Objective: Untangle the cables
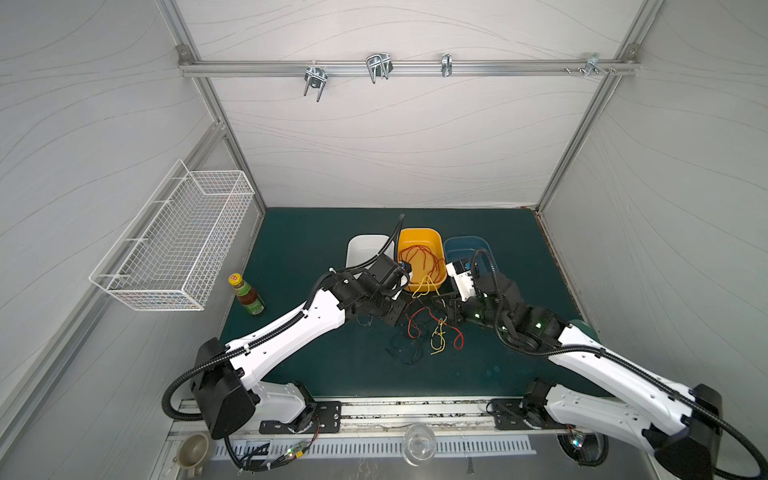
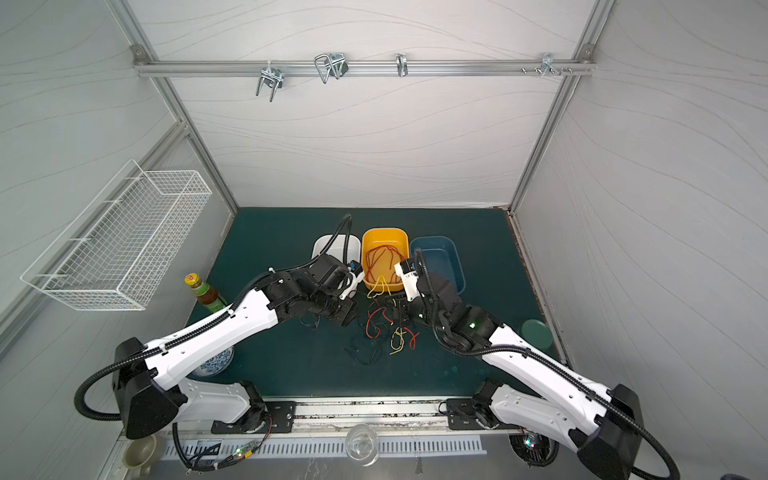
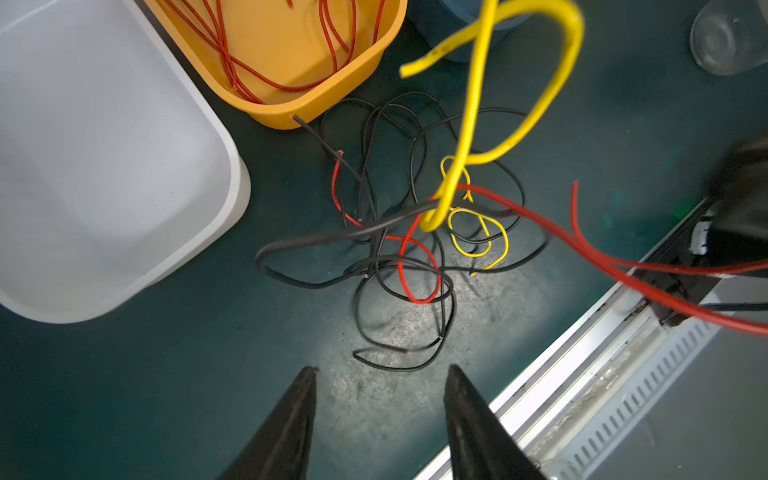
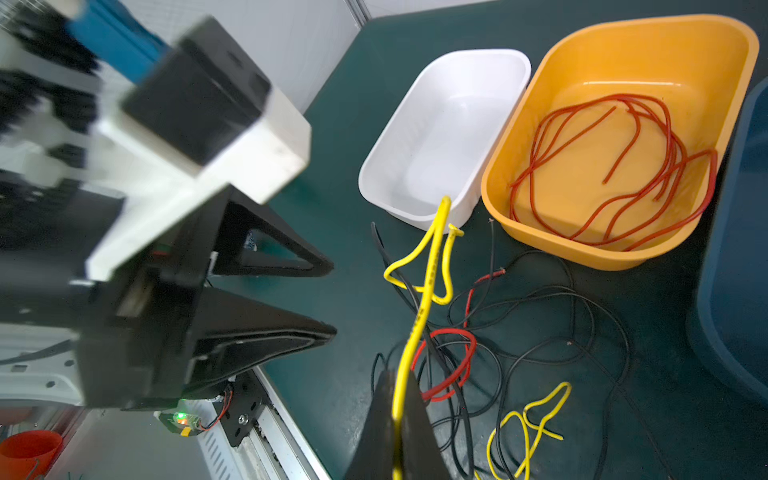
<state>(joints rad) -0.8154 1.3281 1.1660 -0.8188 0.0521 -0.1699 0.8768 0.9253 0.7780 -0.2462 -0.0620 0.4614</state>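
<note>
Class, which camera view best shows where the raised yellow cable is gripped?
The right wrist view: the raised yellow cable runs into the shut right gripper. The left wrist view shows its loop close up, but not the grip. In both top views it is a small loop near the orange bin.

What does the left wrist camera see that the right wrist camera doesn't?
Only the left wrist view shows a clear glass. Only the right wrist view shows a red cup and the right gripper, its fingers shut on the yellow cable. Both show the white tub, the orange tub holding red cables, and the tangled cables on the green mat.
</note>
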